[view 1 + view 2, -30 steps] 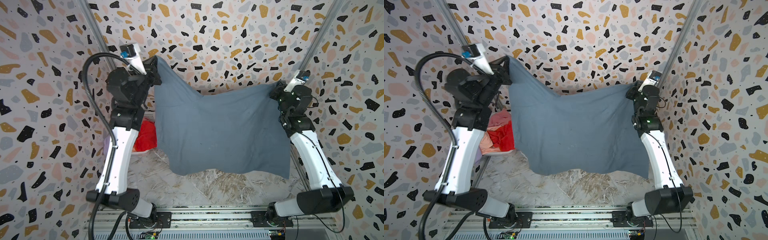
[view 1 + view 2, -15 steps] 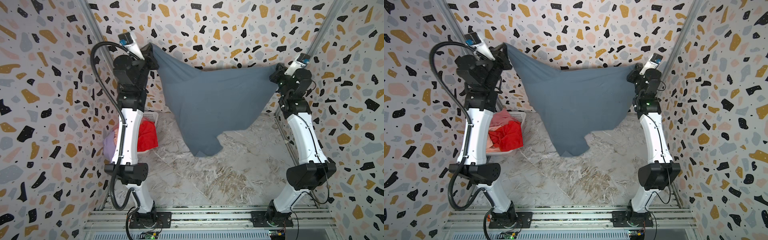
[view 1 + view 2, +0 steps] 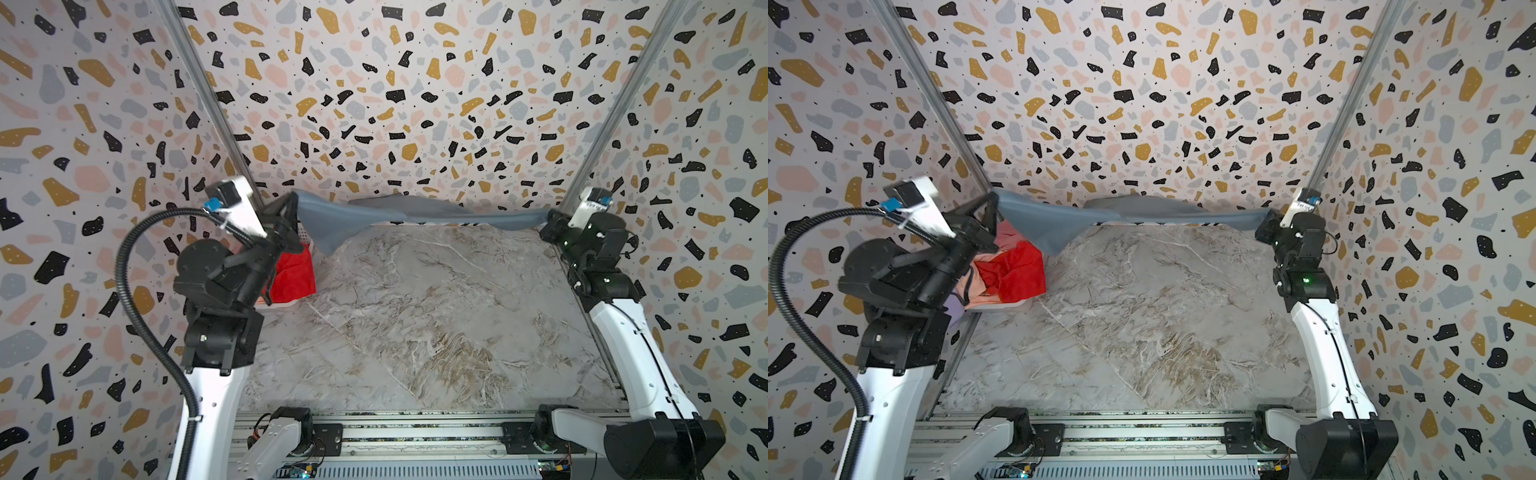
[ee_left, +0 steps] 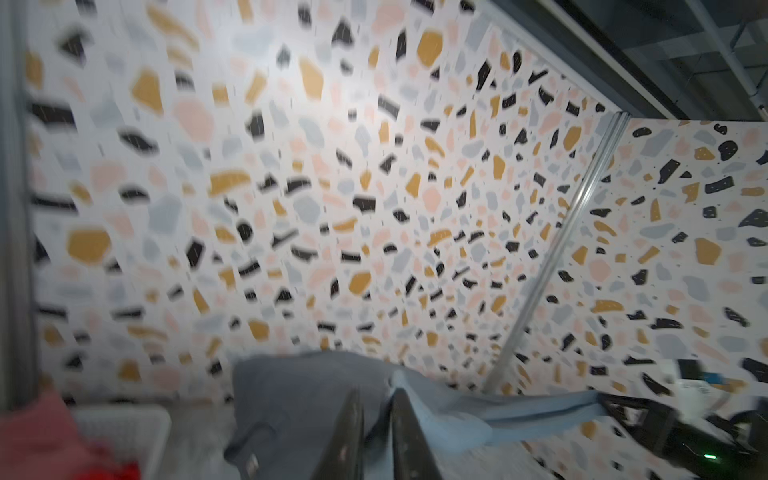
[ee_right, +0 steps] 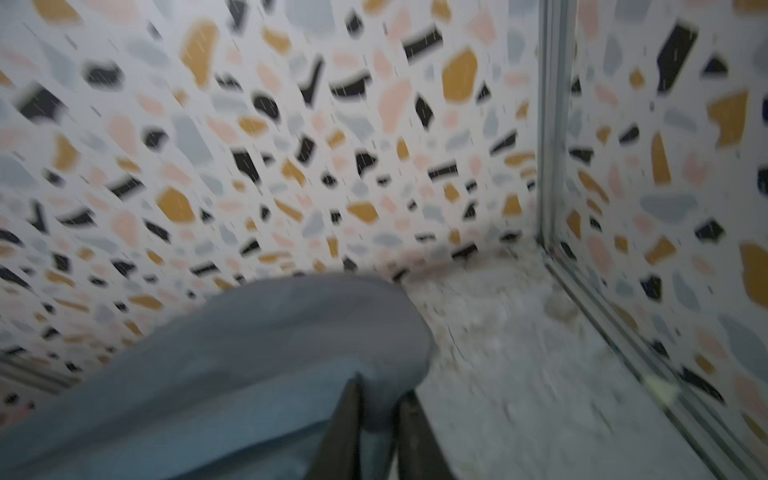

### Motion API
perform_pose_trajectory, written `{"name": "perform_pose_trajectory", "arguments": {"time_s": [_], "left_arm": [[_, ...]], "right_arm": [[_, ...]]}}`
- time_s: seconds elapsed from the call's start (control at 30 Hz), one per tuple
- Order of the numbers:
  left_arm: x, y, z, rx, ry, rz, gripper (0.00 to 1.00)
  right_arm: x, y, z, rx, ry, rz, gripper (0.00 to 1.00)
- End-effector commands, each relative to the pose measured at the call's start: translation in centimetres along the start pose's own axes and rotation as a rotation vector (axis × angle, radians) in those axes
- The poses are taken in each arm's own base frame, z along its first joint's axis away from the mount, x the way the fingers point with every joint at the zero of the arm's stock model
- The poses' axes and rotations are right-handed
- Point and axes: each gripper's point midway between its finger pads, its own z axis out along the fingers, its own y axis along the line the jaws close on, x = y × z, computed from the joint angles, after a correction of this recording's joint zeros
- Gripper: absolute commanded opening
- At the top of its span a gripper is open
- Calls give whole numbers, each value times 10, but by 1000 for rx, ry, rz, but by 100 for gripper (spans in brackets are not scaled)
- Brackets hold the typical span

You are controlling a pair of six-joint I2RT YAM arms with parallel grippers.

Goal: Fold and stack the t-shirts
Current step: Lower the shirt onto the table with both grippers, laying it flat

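Wrist views show left gripper (image 4: 377, 397) and right gripper (image 5: 381, 392) pinching the grey-blue t-shirt (image 3: 419, 214); both top views show it stretched.

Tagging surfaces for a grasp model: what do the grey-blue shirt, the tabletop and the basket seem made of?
Grey-blue shirt: soft matte cloth, probably cotton; it sags and creases. Tabletop: marble-look, grey with tan veins; stone or print, cannot tell. Basket: white, apparently plastic; stiff perforated wall.

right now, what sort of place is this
Probably a robot test cell: terrazzo-print panels box in a marble-look tabletop, and two rail-mounted arms hold a grey-blue t-shirt between them.
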Motion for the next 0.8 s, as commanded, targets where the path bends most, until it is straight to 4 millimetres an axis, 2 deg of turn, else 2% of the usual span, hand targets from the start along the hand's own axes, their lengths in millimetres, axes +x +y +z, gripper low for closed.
{"name": "perform_pose_trajectory", "arguments": {"time_s": [0.0,0.03,0.07,0.13,0.23,0.3,0.37,0.47,0.6,0.77], "left_arm": [[68,-4,-24,37,238,-161,47],[62,-8,-31,41,217,-146,53],[52,-13,-35,51,189,-130,58],[31,-21,-33,68,148,-99,63],[31,-33,-14,165,193,-110,68],[38,-24,-1,159,189,-135,68],[52,-11,14,139,205,-155,69],[86,15,45,91,290,-202,70],[126,51,81,-1,351,-239,71],[181,89,119,-102,450,-266,74]], "right_arm": [[39,-22,-20,60,144,23,70],[42,-22,-21,58,170,19,74],[39,-20,-23,57,171,12,74],[24,-13,-25,33,136,-1,74],[6,3,-19,-37,97,9,74],[5,12,-9,-94,93,36,74],[10,23,6,-164,102,75,74],[15,40,32,-253,111,120,73],[25,67,73,-343,152,98,73],[53,89,130,-394,233,84,73]]}}
